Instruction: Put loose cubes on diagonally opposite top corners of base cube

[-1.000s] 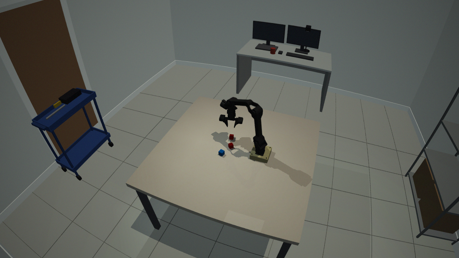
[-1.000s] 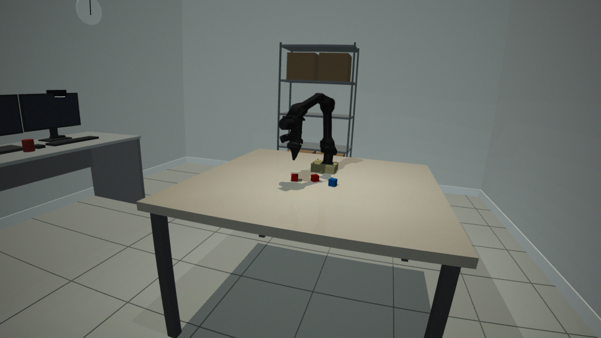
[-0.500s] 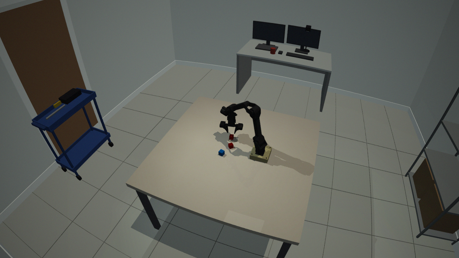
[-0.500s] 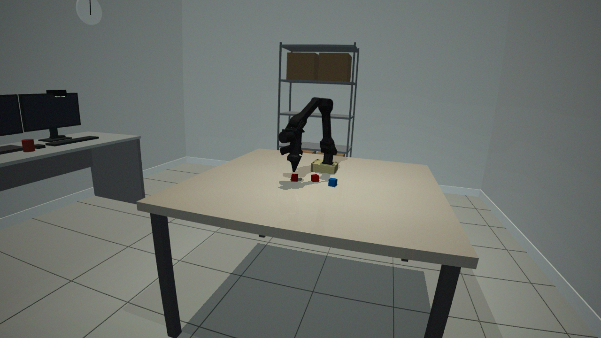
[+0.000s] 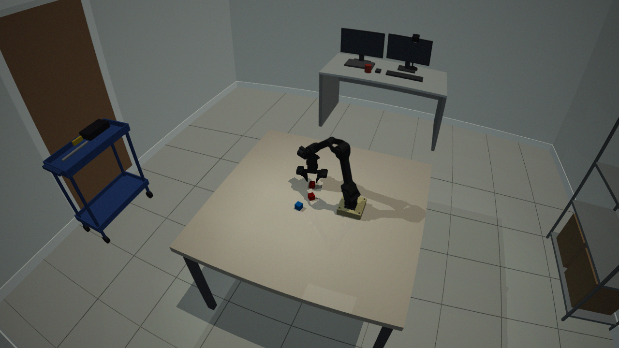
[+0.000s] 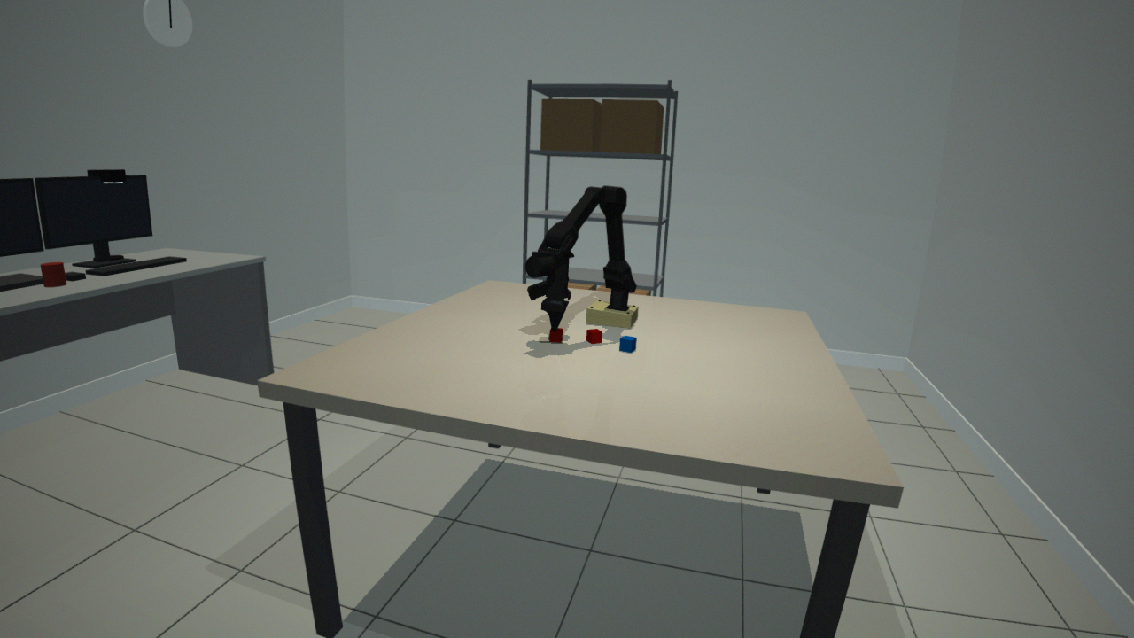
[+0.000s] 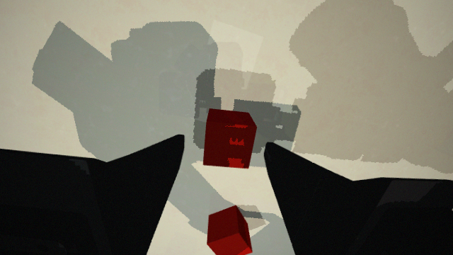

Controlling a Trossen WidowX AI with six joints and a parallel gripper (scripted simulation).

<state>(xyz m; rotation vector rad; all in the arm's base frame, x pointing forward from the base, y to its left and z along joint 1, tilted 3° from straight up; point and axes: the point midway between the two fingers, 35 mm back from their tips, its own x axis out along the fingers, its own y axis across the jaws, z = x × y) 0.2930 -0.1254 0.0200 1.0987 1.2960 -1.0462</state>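
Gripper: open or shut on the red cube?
Open. The gripper fingers straddle the far red cube with visible gaps on both sides.

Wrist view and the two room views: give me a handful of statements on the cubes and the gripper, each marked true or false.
1. The gripper is open, holding nothing. True.
2. A red cube lies on the table between the two fingers. True.
3. One red cube already sits on the blue cube. False: nothing is on it; both red cubes rest on the table.
4. The second red cube lies between the gripper's cube and the arm's base. False: it lies between that cube and the blue cube.
5. The blue cube shows in the wrist view. False: only two red cubes do.
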